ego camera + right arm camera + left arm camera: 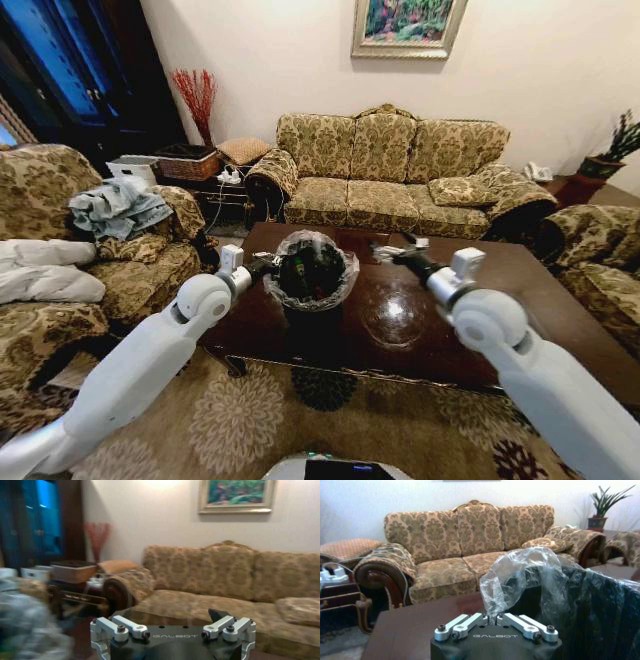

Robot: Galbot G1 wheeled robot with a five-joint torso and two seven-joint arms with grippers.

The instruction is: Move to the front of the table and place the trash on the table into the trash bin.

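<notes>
Crinkled plastic of the trash bin point(311, 270) at frame centre is pinched in our left gripper point(493, 619), while our right gripper point(385, 252) hangs open just right of its rim

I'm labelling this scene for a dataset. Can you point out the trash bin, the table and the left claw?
trash bin point(345, 275): head view, on the liner bag folded over its rim.
table point(520, 290): head view, on the bare dark top at the robot's right.
left claw point(493, 619): left wrist view, between its closed fingertips, pinching the liner.
</notes>
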